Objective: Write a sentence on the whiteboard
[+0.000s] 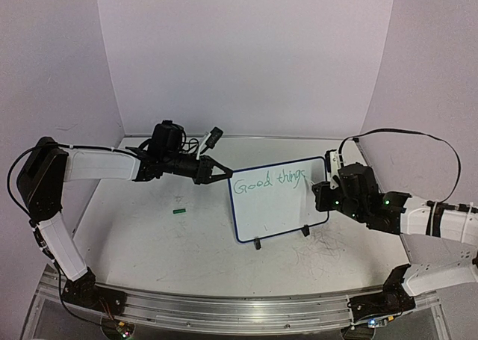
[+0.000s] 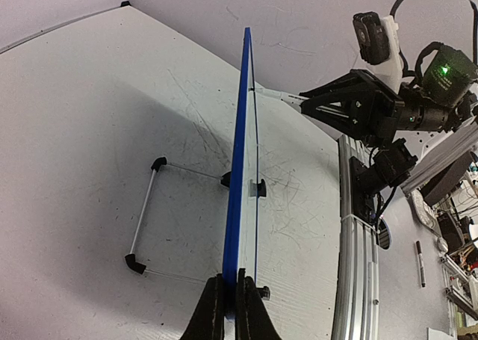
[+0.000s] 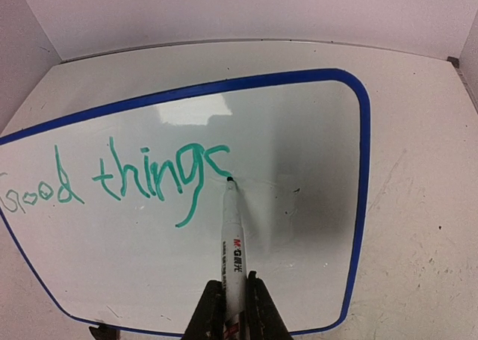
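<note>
The whiteboard (image 1: 278, 213), blue-framed, stands tilted on two black clip feet at mid-table. Green words on it read "Good things" (image 3: 149, 177). My left gripper (image 1: 224, 174) is shut on the board's left edge; the left wrist view shows the board (image 2: 240, 161) edge-on, pinched between the black fingers of the left gripper (image 2: 231, 299). My right gripper (image 1: 323, 190) is at the board's right side. In the right wrist view the right gripper (image 3: 232, 304) is shut on a white marker (image 3: 233, 243), whose tip touches the board (image 3: 306, 123) at the end of the last green stroke.
A small green piece (image 1: 178, 211) lies on the tabletop left of the board. A thin wire prop (image 2: 143, 217) stands behind the board. An aluminium rail (image 1: 224, 310) runs along the near table edge. Walls close in the back and both sides.
</note>
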